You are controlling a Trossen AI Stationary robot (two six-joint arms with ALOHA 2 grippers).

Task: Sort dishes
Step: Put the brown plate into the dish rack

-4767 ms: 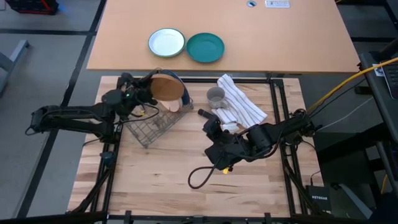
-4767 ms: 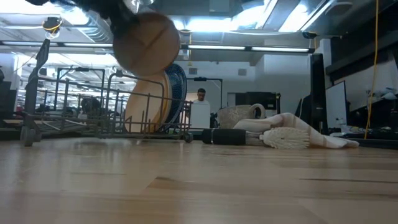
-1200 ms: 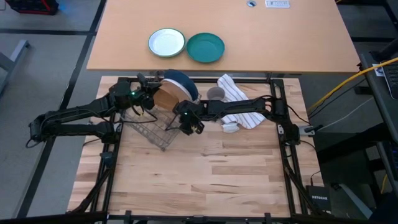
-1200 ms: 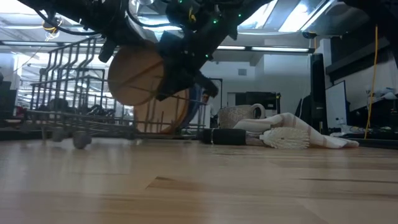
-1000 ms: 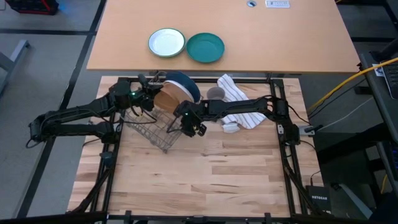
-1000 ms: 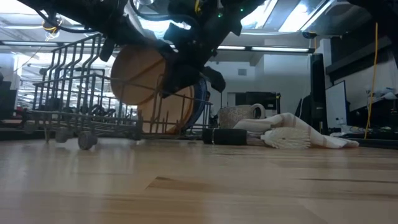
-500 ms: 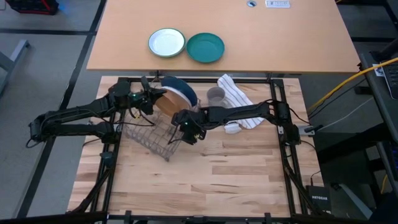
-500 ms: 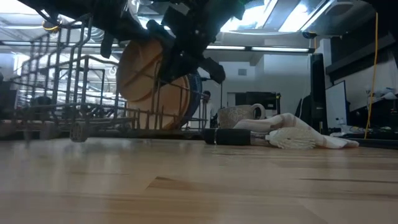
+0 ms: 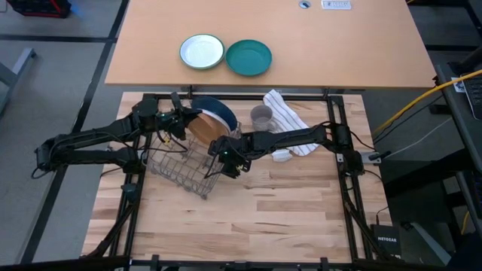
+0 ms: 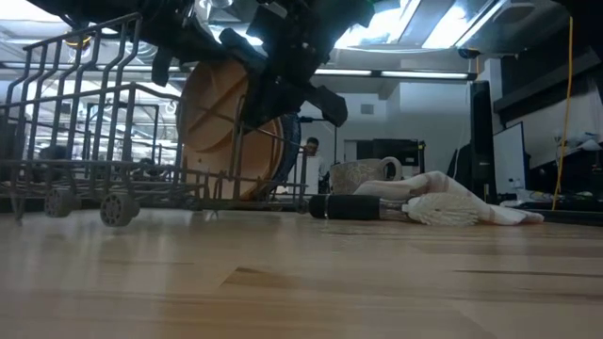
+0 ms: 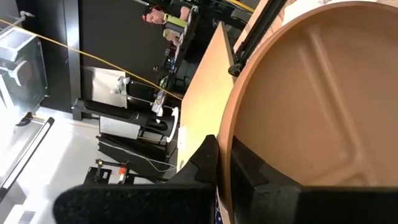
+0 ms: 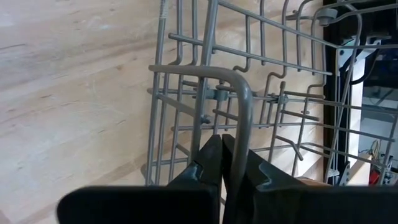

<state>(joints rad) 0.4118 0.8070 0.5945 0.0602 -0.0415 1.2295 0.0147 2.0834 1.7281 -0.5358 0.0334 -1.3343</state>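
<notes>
Left fingers clamp wooden plate rim; right fingers pinch dish rack wire. Plate likely stiff, light; edge grip suits.

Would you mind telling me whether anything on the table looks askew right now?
Yes: the wire dish rack sits skewed on the table, turned off square to its edges. The right gripper is shut on the rack's rim, and the left gripper pinches the wooden plate.
</notes>
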